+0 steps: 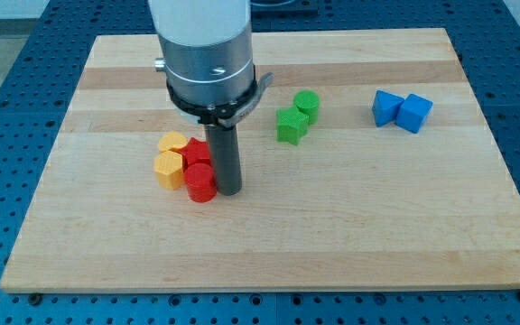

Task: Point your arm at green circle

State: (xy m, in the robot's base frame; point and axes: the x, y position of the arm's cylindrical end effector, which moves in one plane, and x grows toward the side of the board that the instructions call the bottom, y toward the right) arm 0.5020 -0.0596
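The green circle (307,104) is a round green block near the board's middle top, touching a green star-shaped block (291,125) at its lower left. My tip (228,191) is at the end of the dark rod, well to the lower left of the green circle, right beside a red cylinder (200,181).
A second red block (197,153) and two yellow blocks (171,143) (169,169) cluster left of my tip. Two blue blocks (386,107) (414,113) sit together at the view's upper right. The wooden board (350,226) lies on a blue perforated table.
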